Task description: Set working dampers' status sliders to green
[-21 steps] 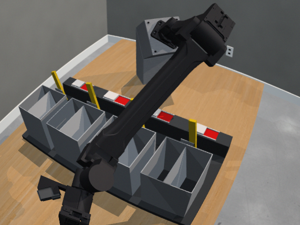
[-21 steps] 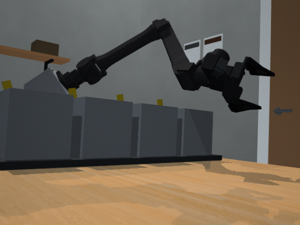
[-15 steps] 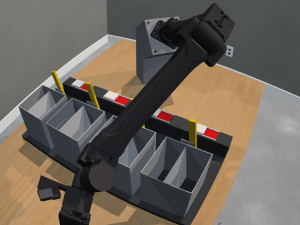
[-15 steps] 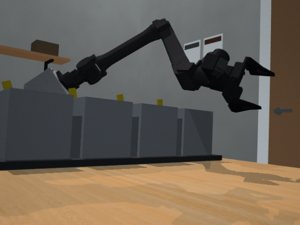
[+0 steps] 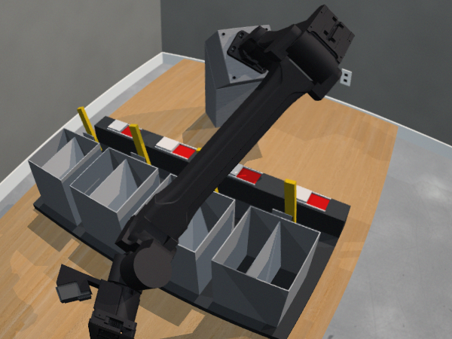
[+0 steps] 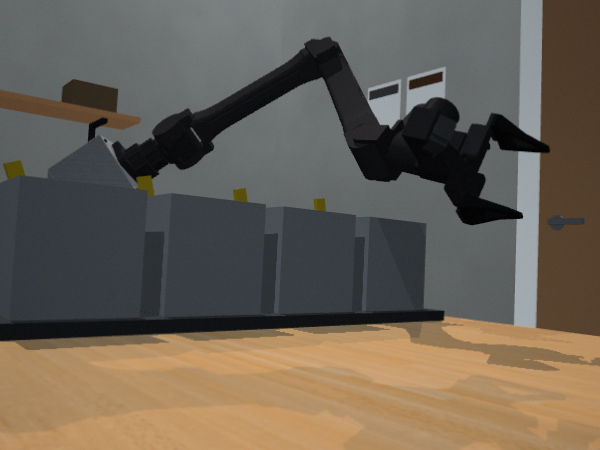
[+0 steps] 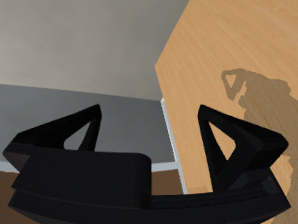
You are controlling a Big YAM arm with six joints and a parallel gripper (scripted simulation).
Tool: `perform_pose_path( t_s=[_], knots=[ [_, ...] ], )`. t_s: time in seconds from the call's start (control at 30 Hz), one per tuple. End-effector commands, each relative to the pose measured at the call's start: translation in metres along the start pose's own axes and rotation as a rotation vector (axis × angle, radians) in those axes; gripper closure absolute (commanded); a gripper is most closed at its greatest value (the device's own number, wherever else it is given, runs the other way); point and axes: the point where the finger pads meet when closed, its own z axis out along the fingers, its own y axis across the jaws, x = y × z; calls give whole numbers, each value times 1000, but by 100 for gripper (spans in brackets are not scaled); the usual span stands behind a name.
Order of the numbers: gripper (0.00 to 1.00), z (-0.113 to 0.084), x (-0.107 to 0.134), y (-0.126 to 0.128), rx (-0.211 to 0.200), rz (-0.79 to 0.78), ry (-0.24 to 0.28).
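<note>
The pincer (image 6: pixel 535 182) (image 7: pixel 149 109), spread wide (nothing between its fingers), is well past the dampers' near side, the yellow levers (image 5: pixel 290 200) (image 6: pixel 240 195) beyond them.

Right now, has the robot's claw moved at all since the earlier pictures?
No, the gripper shows no visible shift; in the exterior view it hangs in the same place left of the door handle.
</note>
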Motion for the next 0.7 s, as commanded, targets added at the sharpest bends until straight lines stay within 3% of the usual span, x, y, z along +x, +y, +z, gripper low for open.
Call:
perform_pose_path(
  t_s=[0.0,0.4,0.67],
  knots=[
    [0,4,-2,15,-21,-17,0],
    [0,1,-15,3,25,-61,-20],
    [0,-7,-46,-19,113,-156,-65]
  ],
)
